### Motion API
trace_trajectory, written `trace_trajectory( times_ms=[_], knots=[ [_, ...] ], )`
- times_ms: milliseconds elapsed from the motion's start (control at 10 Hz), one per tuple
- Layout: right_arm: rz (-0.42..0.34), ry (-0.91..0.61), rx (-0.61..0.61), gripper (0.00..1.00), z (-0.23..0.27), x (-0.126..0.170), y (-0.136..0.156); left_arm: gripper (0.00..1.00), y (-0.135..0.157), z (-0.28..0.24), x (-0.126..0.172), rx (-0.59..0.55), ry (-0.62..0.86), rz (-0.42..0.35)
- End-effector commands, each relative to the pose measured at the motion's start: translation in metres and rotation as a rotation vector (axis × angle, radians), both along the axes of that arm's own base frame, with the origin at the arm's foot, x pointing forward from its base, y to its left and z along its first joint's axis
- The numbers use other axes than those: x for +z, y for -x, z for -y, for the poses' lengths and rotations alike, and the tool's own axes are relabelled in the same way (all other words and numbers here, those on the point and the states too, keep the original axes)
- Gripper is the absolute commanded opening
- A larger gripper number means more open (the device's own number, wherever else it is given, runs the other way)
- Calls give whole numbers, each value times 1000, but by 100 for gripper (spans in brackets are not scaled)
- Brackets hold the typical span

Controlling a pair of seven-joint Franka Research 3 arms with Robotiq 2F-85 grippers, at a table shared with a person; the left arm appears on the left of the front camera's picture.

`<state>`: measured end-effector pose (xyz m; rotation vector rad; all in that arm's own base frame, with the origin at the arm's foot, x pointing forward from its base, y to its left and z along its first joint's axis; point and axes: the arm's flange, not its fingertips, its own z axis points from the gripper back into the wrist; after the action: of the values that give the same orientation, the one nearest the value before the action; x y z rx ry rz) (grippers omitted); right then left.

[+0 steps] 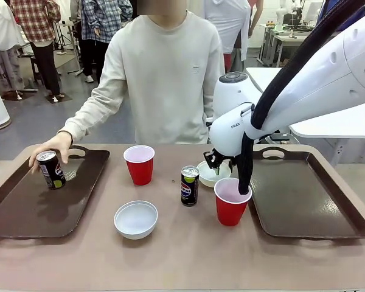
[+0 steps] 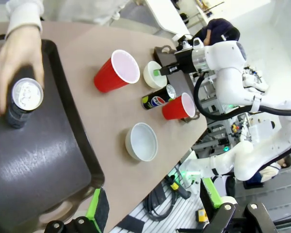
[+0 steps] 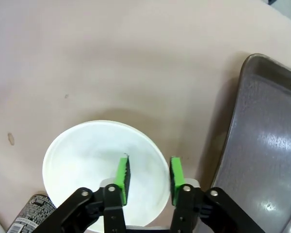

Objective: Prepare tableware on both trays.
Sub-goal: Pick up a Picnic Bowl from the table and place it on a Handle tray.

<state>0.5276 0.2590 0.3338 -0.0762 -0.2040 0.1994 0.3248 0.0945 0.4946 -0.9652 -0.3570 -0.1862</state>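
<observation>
My right gripper [image 1: 218, 165] [image 3: 149, 170] reaches down on a small white bowl [image 1: 208, 175] [image 3: 87, 160] at mid-table, one green pad inside its rim and one outside, jaws closed in on the rim. Beside the bowl stand a black can [image 1: 189, 185] and a red cup [image 1: 232, 201]. The right tray [image 1: 304, 201] [image 3: 266, 141] lies just past the bowl. A person's hand [image 1: 52, 145] holds a second black can [image 1: 51, 170] [image 2: 23, 99] on the left tray [image 1: 24, 213]. My left gripper [image 2: 153, 208] hangs open high above that tray's side.
Another red cup [image 1: 139, 164] and another white bowl [image 1: 135, 219] stand between the trays. The person stands at the far edge, behind the table's middle. Bare tabletop lies along the near edge.
</observation>
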Motion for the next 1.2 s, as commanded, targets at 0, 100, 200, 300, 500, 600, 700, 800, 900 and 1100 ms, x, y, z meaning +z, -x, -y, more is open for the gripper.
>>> trace_trajectory(
  times_ms=[0,100,200,300,500,600,700,800,900,1100],
  knots=[
    [-22,-12,1,23,2,3,-8,100,0,-1,1,-1,11,5],
    [-32,-19,-1,18,5,4,-9,100,0,-1,1,-1,11,5],
    [-35,-23,0,4,6,7,-8,100,0,-1,1,-1,11,5],
    [-33,-24,6,0,6,13,-6,100,0,-1,1,-1,11,5],
    [26,-44,56,0,12,69,22,100,0,-1,1,-1,11,5],
    [83,-62,49,0,23,111,39,100,0,-1,1,-1,11,5],
    [127,-61,42,0,35,148,57,100,0,-1,1,-1,11,5],
    [141,-34,34,0,54,178,82,100,0,-1,1,-1,11,5],
    [155,-22,11,0,73,197,101,100,0,-1,1,-1,11,5],
    [107,-18,-25,0,118,208,133,100,0,-1,1,-1,11,5]
  ],
)
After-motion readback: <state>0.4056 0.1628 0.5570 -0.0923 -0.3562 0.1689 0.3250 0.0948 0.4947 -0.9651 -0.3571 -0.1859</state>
